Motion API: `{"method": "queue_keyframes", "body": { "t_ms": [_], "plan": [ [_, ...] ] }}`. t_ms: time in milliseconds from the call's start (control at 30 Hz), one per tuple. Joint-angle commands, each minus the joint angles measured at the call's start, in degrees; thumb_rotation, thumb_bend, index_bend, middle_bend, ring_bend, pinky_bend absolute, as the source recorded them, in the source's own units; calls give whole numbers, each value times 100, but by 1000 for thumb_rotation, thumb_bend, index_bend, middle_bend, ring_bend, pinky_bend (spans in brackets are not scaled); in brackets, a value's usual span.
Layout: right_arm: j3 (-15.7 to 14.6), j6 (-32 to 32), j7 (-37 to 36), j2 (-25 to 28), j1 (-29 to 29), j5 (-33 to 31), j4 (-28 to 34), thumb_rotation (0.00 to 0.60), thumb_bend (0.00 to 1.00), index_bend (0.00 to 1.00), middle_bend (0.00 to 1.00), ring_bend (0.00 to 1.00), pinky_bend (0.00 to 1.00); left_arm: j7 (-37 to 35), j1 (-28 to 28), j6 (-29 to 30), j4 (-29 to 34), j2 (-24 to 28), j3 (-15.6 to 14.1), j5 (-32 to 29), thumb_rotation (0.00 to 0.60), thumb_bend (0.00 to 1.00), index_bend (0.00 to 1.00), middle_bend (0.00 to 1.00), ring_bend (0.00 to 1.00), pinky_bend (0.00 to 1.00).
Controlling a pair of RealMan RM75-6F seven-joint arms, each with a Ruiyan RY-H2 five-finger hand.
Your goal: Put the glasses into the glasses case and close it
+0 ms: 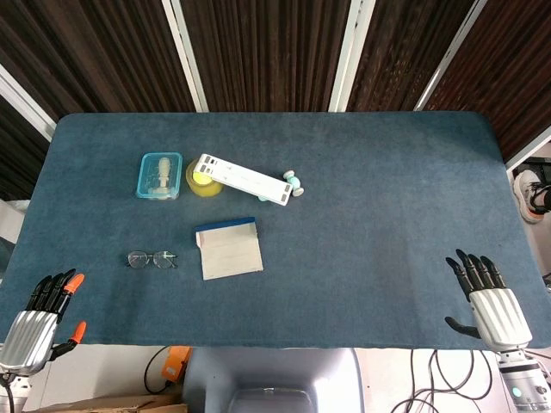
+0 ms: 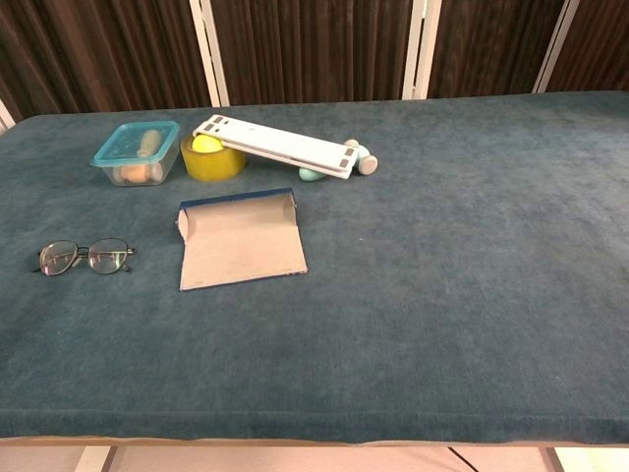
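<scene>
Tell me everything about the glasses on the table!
The glasses have thin dark wire frames and clear, roundish lenses. They look folded and lie flat on the blue table near its left front side, left of the open grey case but not touching it. No robot hand touches them.

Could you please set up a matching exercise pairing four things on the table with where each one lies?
Things:
1. glasses
2. glasses case
3. teal-lidded container
4. white bar

Places:
A. far left, beside the yellow tub
B. leaning across the yellow tub, its other end near small teal pieces
C. near left, closest to the left robot hand
D. lying open just right of the glasses

Pairs: 1-C, 2-D, 3-A, 4-B
</scene>
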State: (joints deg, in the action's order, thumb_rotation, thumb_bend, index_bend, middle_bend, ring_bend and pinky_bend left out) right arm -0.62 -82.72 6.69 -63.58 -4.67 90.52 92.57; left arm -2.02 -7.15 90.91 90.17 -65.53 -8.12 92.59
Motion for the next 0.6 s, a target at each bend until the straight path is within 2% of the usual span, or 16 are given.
{"method": "queue_keyframes", "body": {
  "t_ms": [33,133,233,300,433,600],
  "plan": [
    [-10,-13,-27,15,4,29,13,600,252,0,0,0,0,4,-21,-80,-7,-45,35,56,600,386,0,0,0,9],
    [-31,-32,-39,26,17,67,12,600,252,0,0,0,0,-72,-144,-266,-16,-169,116,119,600,385,0,0,0,10],
    [-26,-46,-35,20,21,73,6,600,252,0,0,0,0,-88,-411,-619,-117,-498,371,25,600,393,8,0,0,23],
    [-33,1,-3,12,9,59,6,600,252,0,0,0,0,228,-634,-1054,-162,-740,585,-267,600,407,47,0,0,28],
    [-37,57,51,-5,-11,46,7,600,252,0,0,0,0,809,-1074,-1810,-155,-1129,1025,-901,600,414,191,0,0,30],
    [-27,44,54,-3,-4,33,-1,600,252,0,0,0,0,1373,-1579,-2567,-230,-1496,1528,-1758,600,413,285,0,0,39]
  ]
}}
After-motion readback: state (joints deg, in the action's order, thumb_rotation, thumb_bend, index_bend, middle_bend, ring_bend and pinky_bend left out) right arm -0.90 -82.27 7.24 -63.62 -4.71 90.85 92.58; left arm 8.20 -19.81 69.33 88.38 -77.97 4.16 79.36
